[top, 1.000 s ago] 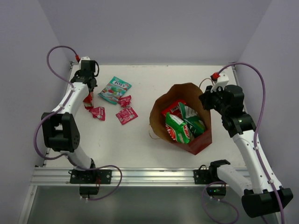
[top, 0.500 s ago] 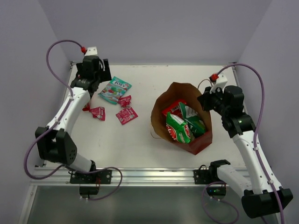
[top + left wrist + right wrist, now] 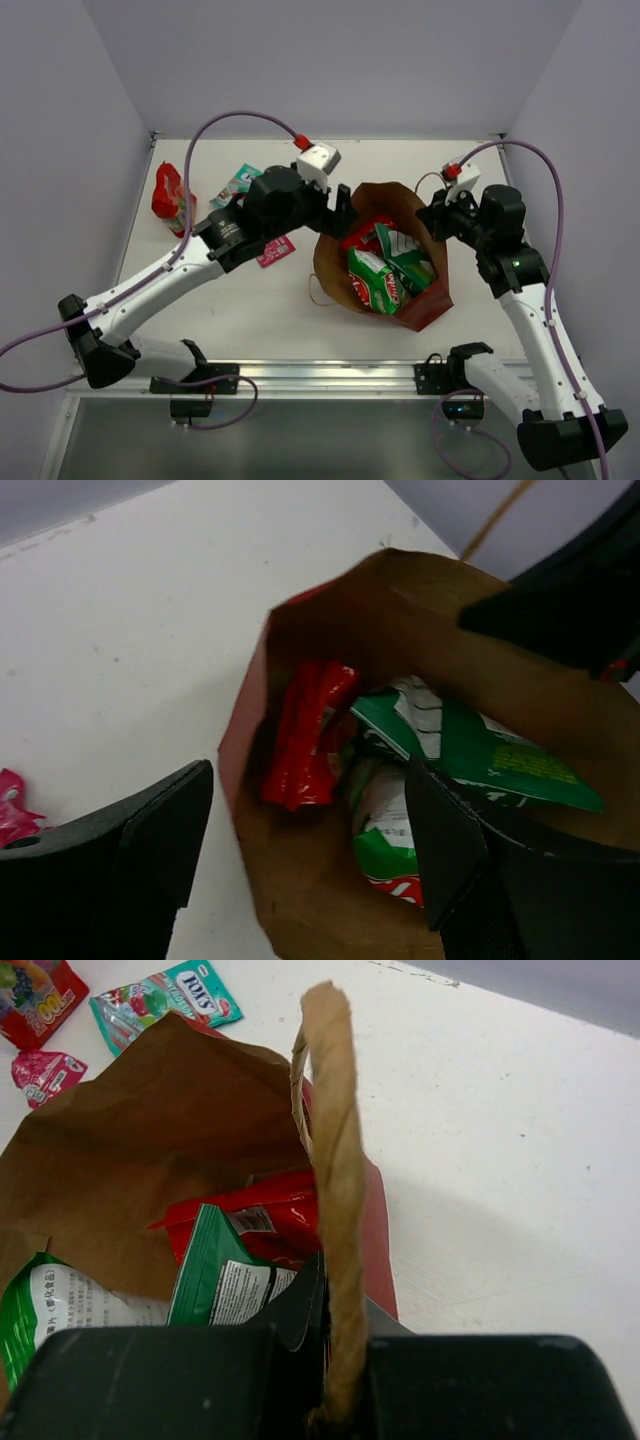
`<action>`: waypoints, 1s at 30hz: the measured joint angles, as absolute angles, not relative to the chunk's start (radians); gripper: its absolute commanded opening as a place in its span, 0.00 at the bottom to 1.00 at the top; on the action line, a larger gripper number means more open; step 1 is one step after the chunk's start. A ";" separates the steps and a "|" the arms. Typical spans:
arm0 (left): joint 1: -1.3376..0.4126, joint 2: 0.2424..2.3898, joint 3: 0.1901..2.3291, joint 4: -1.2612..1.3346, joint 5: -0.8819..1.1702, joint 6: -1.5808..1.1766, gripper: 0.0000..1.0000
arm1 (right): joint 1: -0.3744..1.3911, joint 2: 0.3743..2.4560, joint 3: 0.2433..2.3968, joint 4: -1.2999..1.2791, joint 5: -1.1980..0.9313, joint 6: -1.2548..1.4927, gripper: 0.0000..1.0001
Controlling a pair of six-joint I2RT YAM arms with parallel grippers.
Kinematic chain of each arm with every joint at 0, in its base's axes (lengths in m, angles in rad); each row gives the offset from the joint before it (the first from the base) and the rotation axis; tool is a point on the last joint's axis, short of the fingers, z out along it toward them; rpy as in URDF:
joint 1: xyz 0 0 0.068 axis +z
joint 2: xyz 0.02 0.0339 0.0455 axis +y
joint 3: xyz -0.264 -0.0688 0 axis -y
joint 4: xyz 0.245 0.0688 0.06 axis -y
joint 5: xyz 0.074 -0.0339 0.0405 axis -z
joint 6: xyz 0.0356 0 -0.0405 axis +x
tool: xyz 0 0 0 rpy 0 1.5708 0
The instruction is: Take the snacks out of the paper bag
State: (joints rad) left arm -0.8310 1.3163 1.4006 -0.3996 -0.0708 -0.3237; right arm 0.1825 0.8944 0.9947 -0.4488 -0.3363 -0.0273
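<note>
The red paper bag (image 3: pixel 425 300) stands open right of centre, its brown inside (image 3: pixel 330 920) showing. Inside lie a red bag (image 3: pixel 305 730) and two green chip bags (image 3: pixel 470 750) (image 3: pixel 375 280). My left gripper (image 3: pixel 338 212) hovers open over the bag's left rim, with nothing between its fingers (image 3: pixel 140 845). My right gripper (image 3: pixel 340 1360) is shut on the bag's twisted paper handle (image 3: pixel 335 1150) at the right rim. On the table to the left lie a red bag (image 3: pixel 167 190), a teal pouch (image 3: pixel 165 1000) and a pink-red sachet (image 3: pixel 272 252).
My left arm (image 3: pixel 180 275) stretches diagonally across the table and hides part of the snacks lying at the left. Walls close the table at the back and both sides. A loose handle loop (image 3: pixel 318 290) sticks out at the bag's left foot.
My left arm swung from the far left corner to the bag's mouth. Its gripper opened and left a red bag on the table at far left. The right arm stayed put.
</note>
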 measured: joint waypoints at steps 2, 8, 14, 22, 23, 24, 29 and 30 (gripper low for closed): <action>-0.908 1.334 1.401 -0.400 -0.088 -0.327 0.77 | 0.183 0.894 0.995 -0.448 -0.356 -0.034 0.00; -0.988 1.427 1.401 -0.405 -0.146 -0.327 0.69 | 0.183 0.881 0.995 -0.448 -0.398 -0.049 0.00; -0.997 1.555 1.401 -0.409 -0.221 -0.323 0.58 | 0.183 0.857 0.994 -0.451 -0.424 -0.057 0.00; -1.005 1.617 1.388 -0.390 -0.251 -0.330 0.62 | 0.183 0.854 0.987 -0.449 -0.438 -0.065 0.00; -1.009 1.614 1.380 -0.375 -0.251 -0.329 0.62 | 0.183 0.854 0.986 -0.449 -0.438 -0.065 0.00; -1.010 1.614 1.375 -0.367 -0.251 -0.328 0.63 | 0.183 0.854 0.986 -0.448 -0.439 -0.064 0.00; -1.011 1.614 1.337 -0.303 -0.262 -0.301 0.68 | 0.183 0.855 0.984 -0.448 -0.448 -0.064 0.00; -1.011 1.614 1.325 -0.283 -0.265 -0.292 0.68 | 0.183 0.855 0.983 -0.447 -0.450 -0.064 0.00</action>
